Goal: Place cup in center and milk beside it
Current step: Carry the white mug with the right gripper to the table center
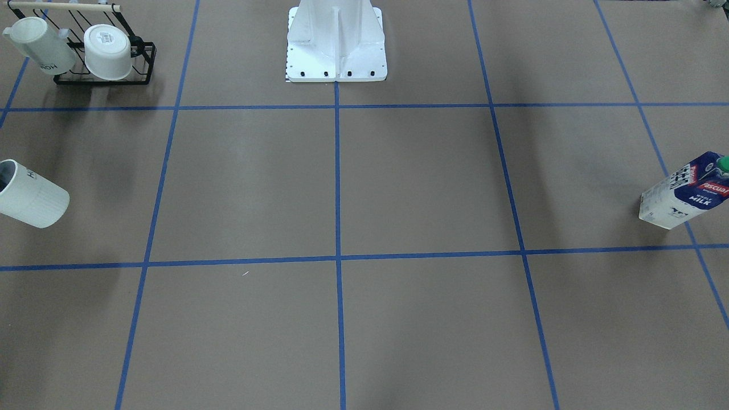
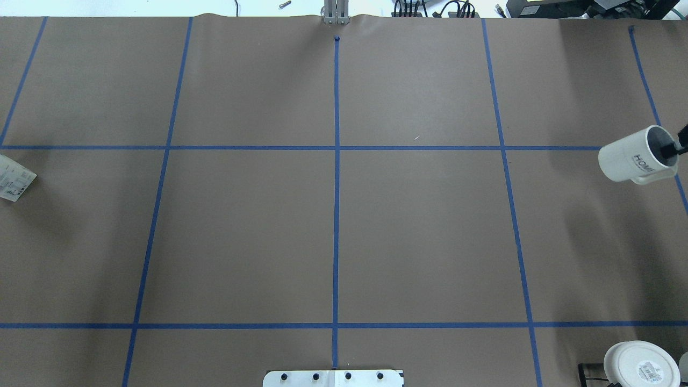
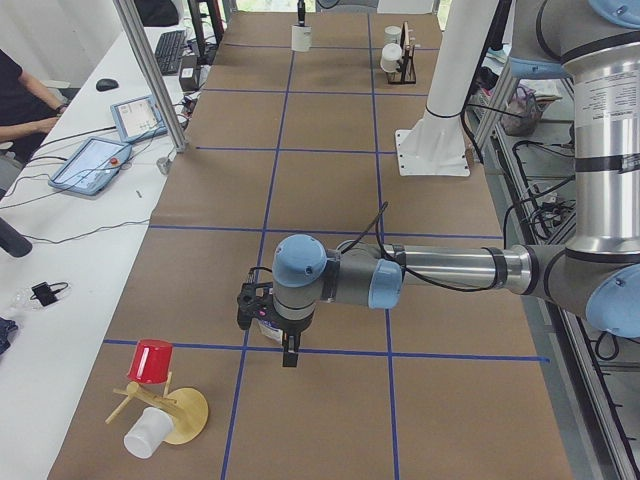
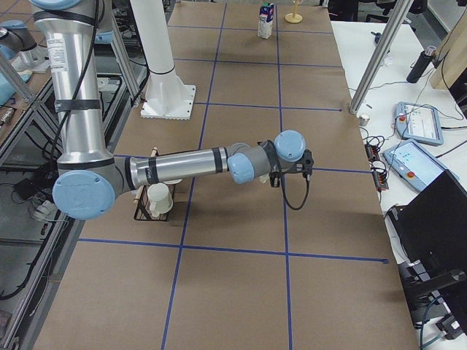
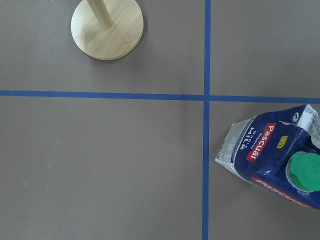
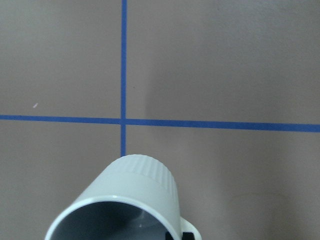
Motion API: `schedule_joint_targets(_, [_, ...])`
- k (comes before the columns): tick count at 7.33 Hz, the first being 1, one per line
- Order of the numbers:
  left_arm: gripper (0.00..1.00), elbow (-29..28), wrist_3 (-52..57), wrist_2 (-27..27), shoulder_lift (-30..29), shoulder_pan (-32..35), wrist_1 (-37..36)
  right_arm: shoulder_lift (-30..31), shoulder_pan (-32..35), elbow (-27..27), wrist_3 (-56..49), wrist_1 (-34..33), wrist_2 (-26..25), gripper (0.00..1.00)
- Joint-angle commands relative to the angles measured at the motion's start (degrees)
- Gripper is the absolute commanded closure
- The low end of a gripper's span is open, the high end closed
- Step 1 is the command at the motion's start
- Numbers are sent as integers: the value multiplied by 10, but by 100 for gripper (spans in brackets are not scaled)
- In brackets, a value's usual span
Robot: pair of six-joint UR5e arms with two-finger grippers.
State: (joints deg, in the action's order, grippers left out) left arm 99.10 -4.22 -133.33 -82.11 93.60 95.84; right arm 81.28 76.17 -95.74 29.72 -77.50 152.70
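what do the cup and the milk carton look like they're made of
Cup: probably glazed ceramic, white, smooth with a soft sheen, thick rim, ribbed lower wall.
Milk: likely coated paperboard, printed, folded seams; cap looks plastic, green, ridged.

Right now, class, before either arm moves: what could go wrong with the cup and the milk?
1. The milk, tall and narrow, sits in the corner of the left wrist view, not centred; an off-centre approach might tip it.
2. The right gripper has one finger inside the rim of the cup; a hold on that thin wall alone may let the cup swing or slip.
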Motion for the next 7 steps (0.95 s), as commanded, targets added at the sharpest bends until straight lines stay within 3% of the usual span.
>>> schedule_joint_targets(1, [2, -16, 0, 0, -4, 0, 12, -115, -90, -3, 161, -1, -56, 100])
schedule_joint_targets(3, [2, -51, -1, 0, -4, 0, 62, -184, -207, -1, 222, -29, -176, 100])
schedule_joint_targets(5, [2, -51, -2, -1, -4, 0, 64, -299, -280, 36, 222, -141, -264, 100])
schedule_joint_targets(7, [2, -56, -2, -12, -5, 0, 65, -366, -303, 123, 223, -141, -268, 100])
